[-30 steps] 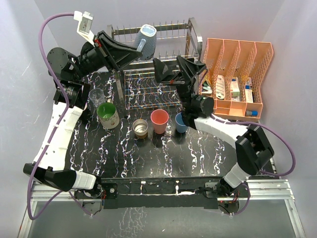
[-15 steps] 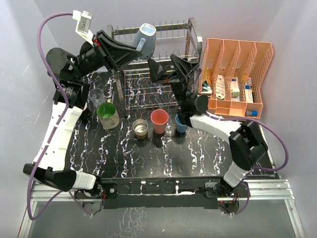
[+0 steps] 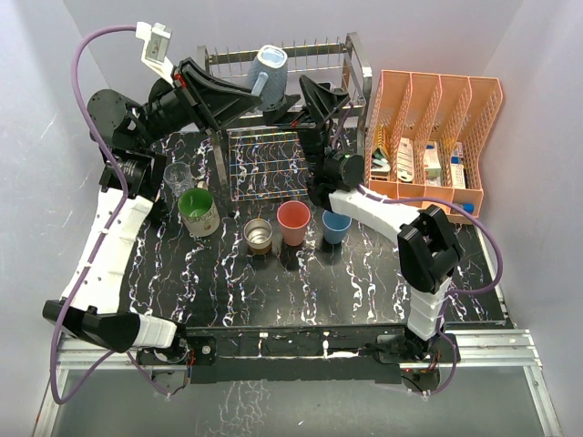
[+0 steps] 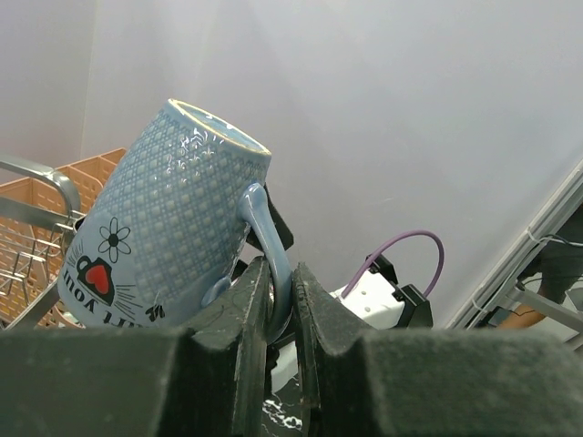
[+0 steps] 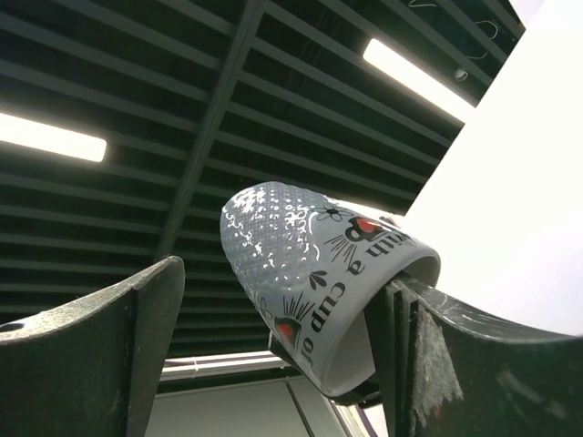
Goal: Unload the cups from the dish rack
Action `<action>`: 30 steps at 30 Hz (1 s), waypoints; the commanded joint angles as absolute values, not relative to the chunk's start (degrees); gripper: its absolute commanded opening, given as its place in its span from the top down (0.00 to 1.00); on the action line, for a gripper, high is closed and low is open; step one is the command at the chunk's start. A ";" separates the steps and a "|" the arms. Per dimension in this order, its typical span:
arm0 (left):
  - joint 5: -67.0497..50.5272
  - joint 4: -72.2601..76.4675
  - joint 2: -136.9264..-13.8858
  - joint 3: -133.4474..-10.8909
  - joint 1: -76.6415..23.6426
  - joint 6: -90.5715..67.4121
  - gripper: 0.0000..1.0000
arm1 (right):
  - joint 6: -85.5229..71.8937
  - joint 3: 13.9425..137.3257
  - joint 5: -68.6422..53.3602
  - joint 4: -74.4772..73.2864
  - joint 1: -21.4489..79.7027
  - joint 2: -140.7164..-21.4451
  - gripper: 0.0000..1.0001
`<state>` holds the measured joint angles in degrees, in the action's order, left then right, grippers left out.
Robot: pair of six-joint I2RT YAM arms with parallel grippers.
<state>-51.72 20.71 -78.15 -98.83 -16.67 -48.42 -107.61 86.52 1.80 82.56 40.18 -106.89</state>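
Observation:
A grey-blue handled mug (image 3: 271,67) hangs tilted above the dish rack (image 3: 355,69), mouth facing down and to the right. My left gripper (image 3: 256,93) is shut on its handle (image 4: 271,250), and the jaws pinch the loop from both sides. My right gripper (image 3: 291,98) has come up under the mug (image 5: 314,273) and stands open around it. One finger (image 5: 137,337) is clear of the wall and the other (image 5: 428,337) is at the rim. On the table stand a clear glass (image 3: 178,175), a dark green mug (image 3: 197,210), a brownish metal cup (image 3: 259,235), a salmon-pink tumbler (image 3: 293,221) and a light-blue tumbler (image 3: 336,225).
An orange slotted file organizer (image 3: 437,100) with small items stands right of the rack. The rack's lower wire tier (image 3: 269,164) lies just below my right arm. White walls close in the left, back and right sides.
My right arm has swung up and to the left, from over the lower tier to the mug. Its jaws have narrowed slightly. The left arm and the mug have stayed put.

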 commanded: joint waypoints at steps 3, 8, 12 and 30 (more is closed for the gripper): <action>-50.34 25.50 -74.52 -95.47 -16.85 -47.15 1.00 | -107.27 86.74 4.61 90.81 40.52 -104.84 0.35; -49.17 25.33 -74.49 -92.59 -16.79 -44.81 1.00 | -106.88 85.82 3.93 91.49 40.50 -103.97 0.51; -48.22 25.11 -74.55 -91.08 -16.81 -43.13 1.00 | -106.64 83.00 3.39 91.52 40.27 -102.12 0.58; -37.86 -11.08 -69.90 -89.38 -16.70 -7.63 0.19 | -100.92 55.69 -4.57 77.46 31.68 -81.27 0.92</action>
